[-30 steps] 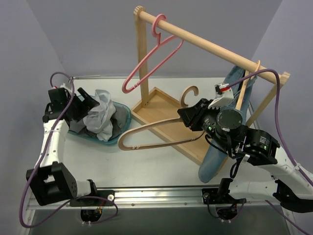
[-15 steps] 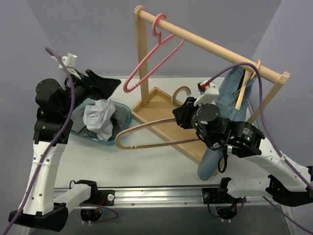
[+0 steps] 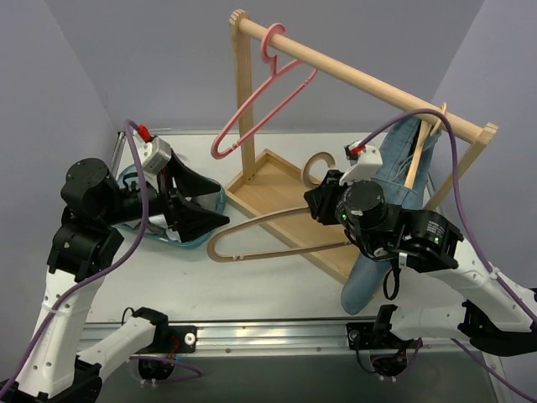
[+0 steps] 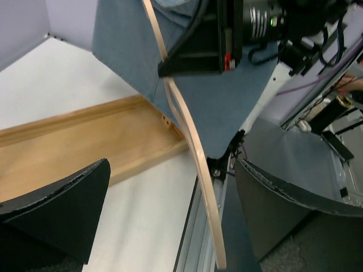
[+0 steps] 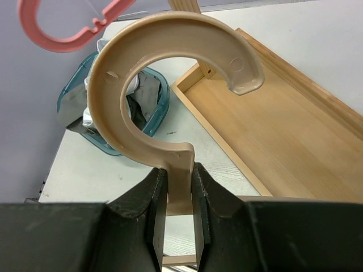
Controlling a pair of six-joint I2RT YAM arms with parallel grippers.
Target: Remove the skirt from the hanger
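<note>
Keep right claw [image 5: 178, 182] pinched tight on neck of wooden hanger [image 5: 108, 85], clear of denim [image 3: 369, 281] at frame right, while drawing wide-open, empty left claw [image 3: 211, 206] off basket [image 5: 163, 96].

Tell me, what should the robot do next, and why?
Probably the left gripper should close on the tan hanger's free end and the right gripper let go, before it is hung on the wooden rail. The hanger looks bare, crumpled cloth lies in the teal basket, and the left gripper is open and empty, so the skirt seems already off.
</note>
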